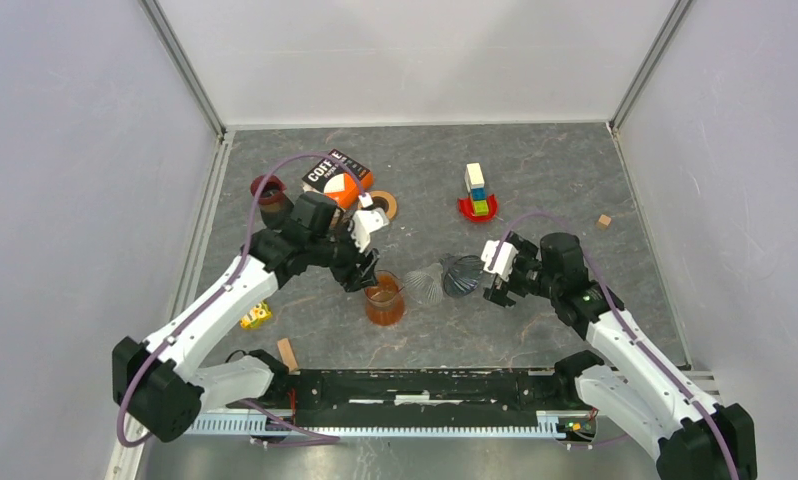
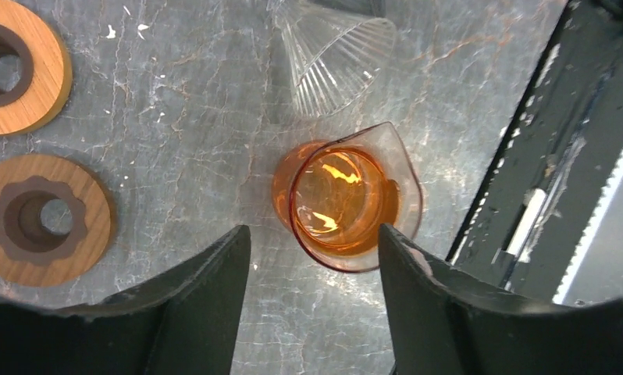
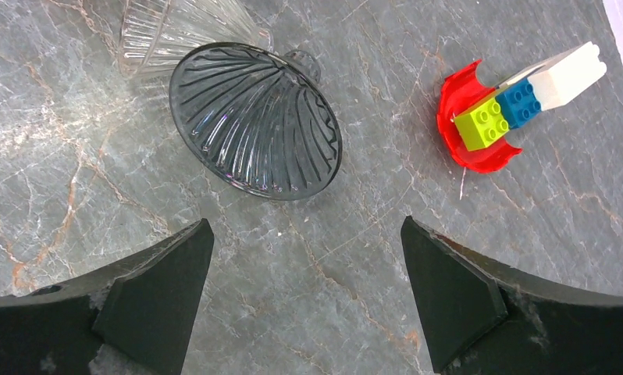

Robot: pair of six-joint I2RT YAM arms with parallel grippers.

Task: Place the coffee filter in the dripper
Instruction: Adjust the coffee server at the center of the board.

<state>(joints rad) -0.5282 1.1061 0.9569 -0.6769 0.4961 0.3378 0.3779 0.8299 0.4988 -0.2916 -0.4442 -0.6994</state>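
Though it hangs directly over the amber carafe (image 2: 343,203), the left gripper (image 2: 312,230) holds nothing. Its jaws stand partly apart, both still above the glass. Just right of the carafe lies a clear ribbed cone (image 2: 332,55), possibly the filter, since no paper one shows. Next right, the smoky dripper (image 3: 254,117) lies tipped on its side. Further right of the carafe, the right gripper (image 3: 307,225) hovers near the dripper, spread wide and empty.

Step judged: approach, no grasp yet. Next move calls for standing the dripper mouth up, then seating the filter inside it.
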